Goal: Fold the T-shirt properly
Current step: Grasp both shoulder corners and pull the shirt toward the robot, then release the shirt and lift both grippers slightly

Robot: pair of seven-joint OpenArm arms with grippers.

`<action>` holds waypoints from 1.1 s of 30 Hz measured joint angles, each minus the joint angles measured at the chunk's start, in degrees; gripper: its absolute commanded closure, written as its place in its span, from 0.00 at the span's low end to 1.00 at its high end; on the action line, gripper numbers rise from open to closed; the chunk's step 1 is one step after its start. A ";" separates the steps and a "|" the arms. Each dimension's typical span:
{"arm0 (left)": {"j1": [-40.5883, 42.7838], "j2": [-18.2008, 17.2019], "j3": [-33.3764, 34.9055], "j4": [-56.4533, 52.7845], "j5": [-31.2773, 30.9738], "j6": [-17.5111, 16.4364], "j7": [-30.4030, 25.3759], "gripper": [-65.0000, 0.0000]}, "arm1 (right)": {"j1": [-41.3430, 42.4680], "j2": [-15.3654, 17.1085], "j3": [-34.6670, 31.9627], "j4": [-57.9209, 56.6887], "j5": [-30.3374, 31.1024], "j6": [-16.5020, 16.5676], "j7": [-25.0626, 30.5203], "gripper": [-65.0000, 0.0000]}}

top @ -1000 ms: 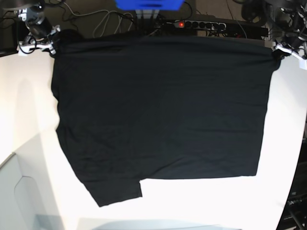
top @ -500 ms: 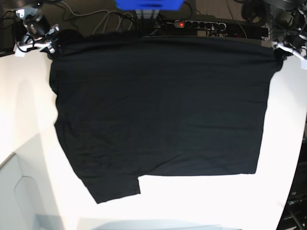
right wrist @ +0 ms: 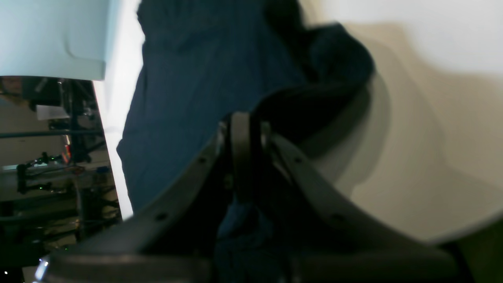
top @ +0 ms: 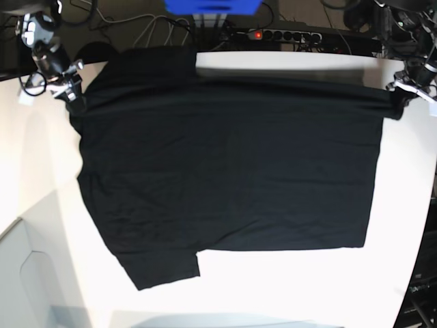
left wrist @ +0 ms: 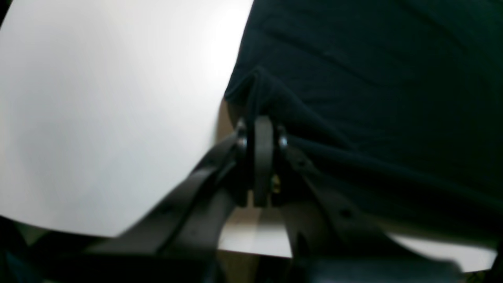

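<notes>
Cloth stretched between two clamped grippers over a smooth white table (top: 225, 287).

Large plain black soft-cloth T-shirt (top: 225, 164) lies spread flat on the tabletop, faintly creased, one short sleeve jutting at the near edge. Left gripper (left wrist: 262, 129) has its jaws pressed together on a bunched corner of the matte fabric; right gripper (right wrist: 244, 125) likewise pinches the opposite corner, cloth draping in folds.
</notes>
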 measured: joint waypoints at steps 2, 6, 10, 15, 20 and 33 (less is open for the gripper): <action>-1.60 -0.04 0.04 -1.92 0.02 0.24 -0.15 0.99 | 2.78 0.04 -0.20 -1.01 -0.07 -2.99 -2.75 1.00; -5.16 -0.79 3.13 -7.02 -0.02 0.42 -0.35 0.99 | 9.07 0.07 -0.50 -4.79 -0.83 -8.17 -8.52 1.00; -7.74 -0.52 4.72 -10.47 1.99 0.46 -0.31 0.99 | 13.77 -0.15 -0.50 -8.33 -0.74 -8.41 -10.69 1.00; -11.02 -0.15 4.48 -10.49 6.97 0.44 -0.17 0.99 | 15.52 -0.13 -0.39 -10.71 -0.87 -8.41 -11.04 1.00; -11.78 -0.66 4.13 -10.43 6.93 0.39 -0.31 0.99 | 17.03 -0.02 -0.33 -10.03 -2.86 -8.46 -11.30 1.00; -14.45 -0.48 1.44 -10.38 7.61 0.42 0.09 0.99 | 18.08 -0.26 -0.28 -5.18 -8.48 -8.66 -11.80 1.00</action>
